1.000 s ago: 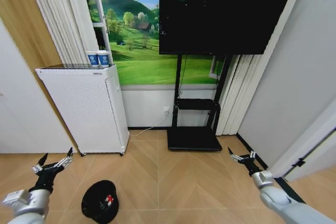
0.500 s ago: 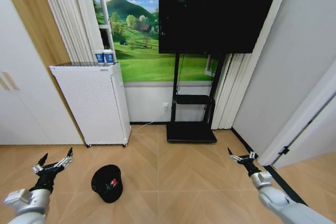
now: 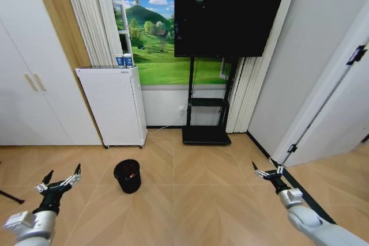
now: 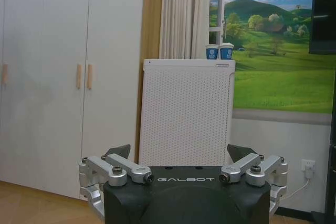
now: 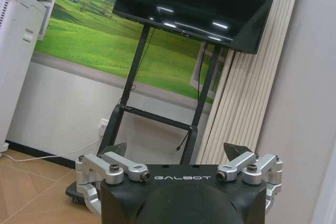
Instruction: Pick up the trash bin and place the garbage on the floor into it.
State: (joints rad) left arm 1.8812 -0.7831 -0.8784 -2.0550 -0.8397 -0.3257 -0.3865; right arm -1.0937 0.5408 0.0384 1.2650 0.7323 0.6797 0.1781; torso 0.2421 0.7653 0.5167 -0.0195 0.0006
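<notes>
Head view shows the trash bin (image 3: 128,175) standing upright on the wooden floor (image 3: 196,194), in front of the white cabinet (image 3: 115,105) and a little toward the television stand (image 3: 206,120) from it, apart from both. Something red, the garbage (image 3: 131,173), shows inside the bin's open mouth; how many pieces lie there is too small to tell. The left gripper (image 3: 59,180) is held level well above the floor to the left of the bin, well apart from it, with its fingers spread wide and nothing between them. The right gripper (image 3: 267,171) hangs on the far side of the bin, near the grey wall (image 3: 300,67) and a door edge, likewise with its fingers spread and empty. Two blue-and-white paper cups (image 3: 123,60) stand side by side on top of the cabinet, at the edge nearest the landscape mural (image 3: 155,44). In the left wrist view the left gripper (image 4: 179,153) faces the cabinet (image 4: 186,111) head-on, its fingertips (image 4: 119,151) wide apart, with the cups (image 4: 219,51) above and white wardrobe doors (image 4: 58,72) beside the cabinet. In the right wrist view the right gripper (image 5: 176,150) points at the television stand (image 5: 157,114), fingertips (image 5: 233,150) equally apart, the black television (image 5: 197,3) mounted above and pale curtains (image 5: 239,93) beside it.
</notes>
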